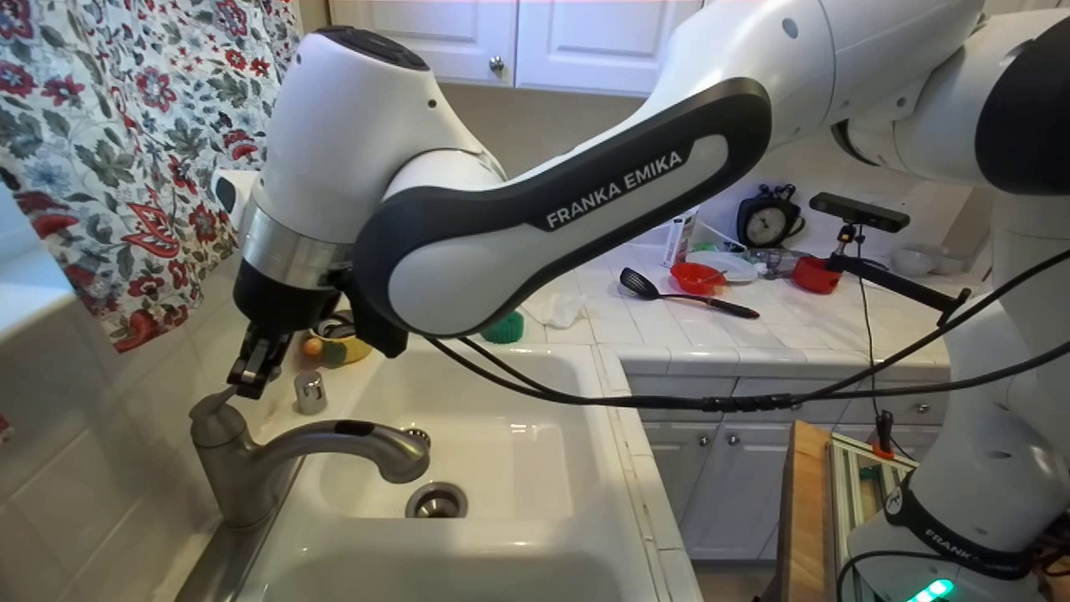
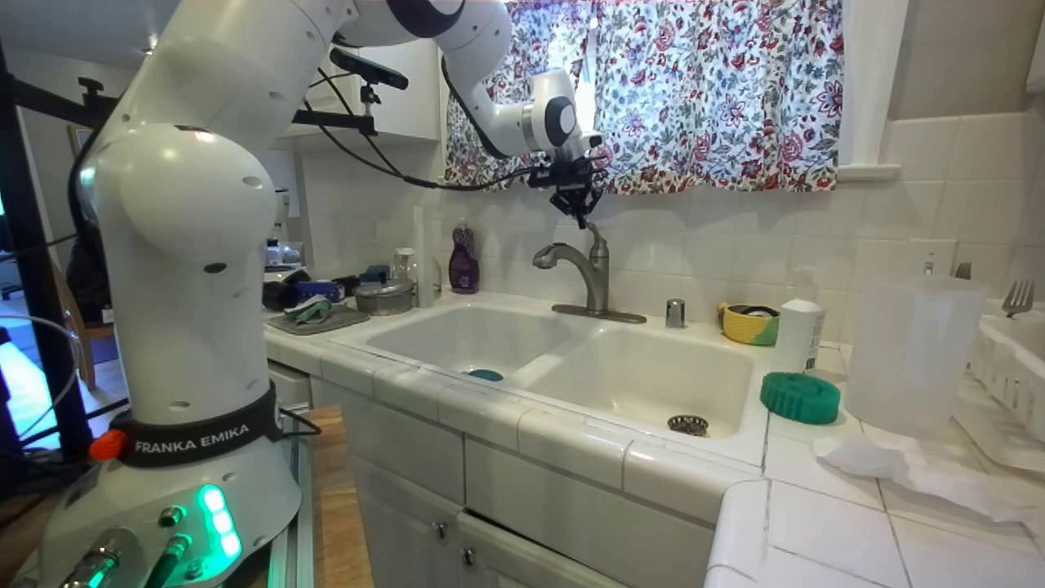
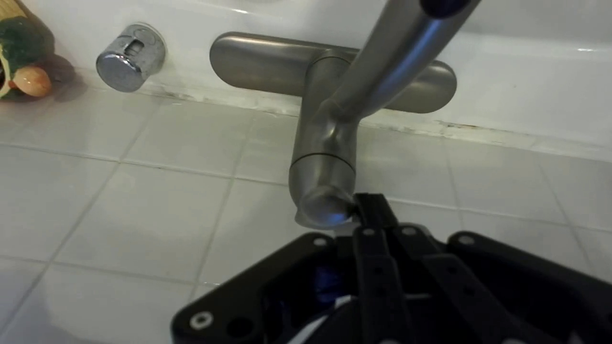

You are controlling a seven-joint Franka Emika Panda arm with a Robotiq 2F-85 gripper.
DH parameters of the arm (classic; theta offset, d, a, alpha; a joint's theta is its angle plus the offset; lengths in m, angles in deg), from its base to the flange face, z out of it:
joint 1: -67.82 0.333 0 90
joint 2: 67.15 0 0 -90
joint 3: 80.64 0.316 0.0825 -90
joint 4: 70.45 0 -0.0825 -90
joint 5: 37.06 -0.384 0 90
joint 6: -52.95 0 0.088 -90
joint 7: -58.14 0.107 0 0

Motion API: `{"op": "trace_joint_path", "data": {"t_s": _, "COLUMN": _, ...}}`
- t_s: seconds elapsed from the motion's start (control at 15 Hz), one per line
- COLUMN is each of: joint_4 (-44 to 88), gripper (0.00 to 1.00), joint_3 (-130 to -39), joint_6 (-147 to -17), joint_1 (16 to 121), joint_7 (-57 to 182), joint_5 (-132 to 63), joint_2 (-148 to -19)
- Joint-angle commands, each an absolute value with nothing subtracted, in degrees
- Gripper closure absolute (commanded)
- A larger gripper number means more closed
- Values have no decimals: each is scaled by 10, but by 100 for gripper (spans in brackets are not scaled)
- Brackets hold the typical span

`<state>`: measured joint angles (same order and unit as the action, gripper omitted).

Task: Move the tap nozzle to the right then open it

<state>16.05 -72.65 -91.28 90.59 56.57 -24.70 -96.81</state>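
Note:
The faucet's arched grey-metal spout (image 1: 359,439) reaches out over the sink; it also shows in an exterior view (image 2: 567,255) and crosses the upper part of the wrist view (image 3: 397,52). The lever handle (image 3: 327,208) sits on top of the faucet base (image 1: 230,477) and also shows in both exterior views (image 1: 213,403) (image 2: 597,234). My gripper (image 3: 375,205) points down with its fingers together. Its tips are right beside the lever's rounded end in the wrist view, touching or nearly so. The gripper is at the lever's top in both exterior views (image 1: 248,386) (image 2: 582,222).
The tiled wall (image 3: 158,215) and curtain (image 2: 694,98) stand close behind the faucet. A chrome cap (image 3: 131,57) and a yellow-green holder (image 2: 749,324) stand beside it. The double white sink (image 2: 645,376) lies in front. A purple bottle (image 2: 464,260) stands at the back.

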Motion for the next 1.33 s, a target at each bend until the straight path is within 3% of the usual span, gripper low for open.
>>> {"op": "trace_joint_path", "data": {"t_s": 0.0, "joint_4": 154, "gripper": 100, "joint_3": -745, "joint_6": -911, "joint_1": 916, "joint_7": 609, "joint_5": -220, "joint_2": -969}}
{"op": "trace_joint_path", "data": {"t_s": 0.73, "joint_4": 165, "gripper": 100, "joint_3": -758, "joint_6": -949, "joint_1": 903, "joint_7": 609, "joint_5": -214, "joint_2": -964}}
{"op": "trace_joint_path", "data": {"t_s": 1.27, "joint_4": 317, "gripper": 100, "joint_3": -607, "joint_6": -1043, "joint_1": 762, "joint_7": 435, "joint_5": -436, "joint_2": -890}}
